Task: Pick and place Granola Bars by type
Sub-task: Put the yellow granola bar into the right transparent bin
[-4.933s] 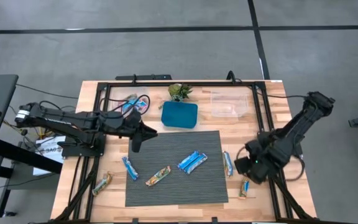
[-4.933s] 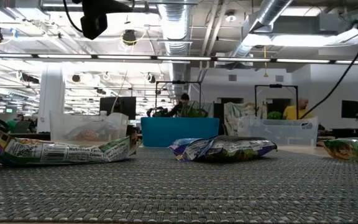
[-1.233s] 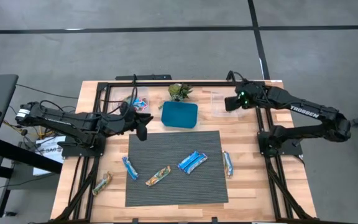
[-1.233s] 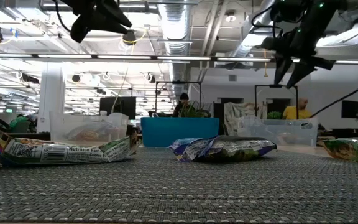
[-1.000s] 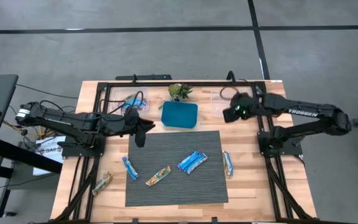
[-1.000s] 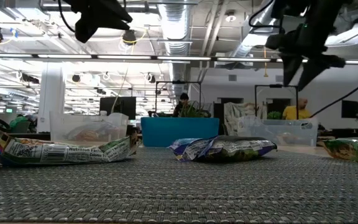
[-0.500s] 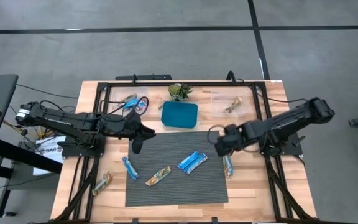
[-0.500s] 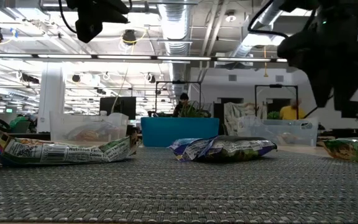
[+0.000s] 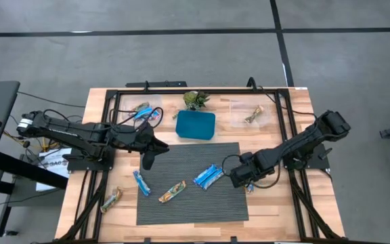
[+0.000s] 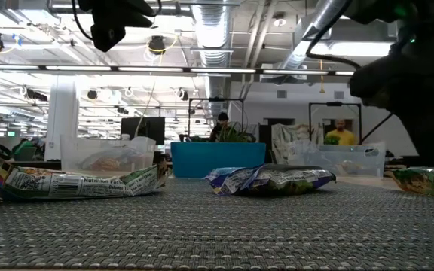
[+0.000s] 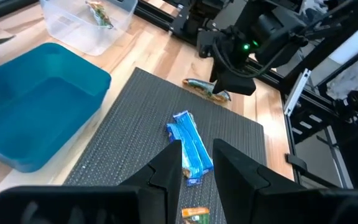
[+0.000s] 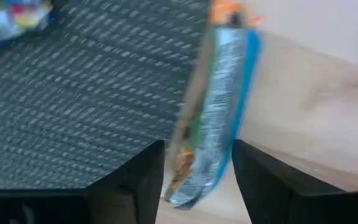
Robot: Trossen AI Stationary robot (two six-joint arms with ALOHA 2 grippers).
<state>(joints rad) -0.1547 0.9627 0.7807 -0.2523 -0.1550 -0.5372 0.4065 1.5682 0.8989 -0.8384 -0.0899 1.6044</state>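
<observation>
Right end effector (image 9: 248, 181) low over the right edge of the grey mat (image 9: 181, 203), lower right of centre in the high view. Wrist view: its two fingers are spread, nothing between them, straddling a blue-sided bar (image 12: 215, 118) that lies half on the mat edge, half on the bare wood of the bench (image 9: 286, 210). Contact with the wrapper not confirmed; the fingers look just above or beside it.

Left end effector (image 9: 149, 157) hangs over the mat's upper-left corner, waiting. Fingers parted (left wrist view), empty.

Granola bars, high view:
- pair of blue bars (image 9: 208, 176) mat centre, touching each other
- tan-orange bar (image 9: 172, 192) lower left of that pair
- blue bar (image 9: 141, 183) on the mat's left edge
- tan bar (image 9: 112, 199) on the wood, lower left
- one tan bar (image 9: 252, 114) in the clear bin (image 9: 268, 120), upper right
- bars in the left clear bin (image 9: 141, 110), upper left; types hard to tell

Blue dish (image 9: 196, 125) and plant (image 9: 195, 99) at top centre.

Step in hand, by my reading: pick of the bar at the mat's right edge.

Notes for a clean pick:
- Bar runs lengthwise between the fingers, so closing across its narrow width is the correct orientation. Keep it.
- Descend until the fingertips reach the surface on both sides (mat and wood are at slightly different heights, so one fingertip may touch first).
- Close slowly; the foil wrapper is slick and will crumple or squirt out if pinched off-centre.
- Grip mid-length, not at the crimped end.
- Lift straight up before traversing to the bin for its type.
</observation>
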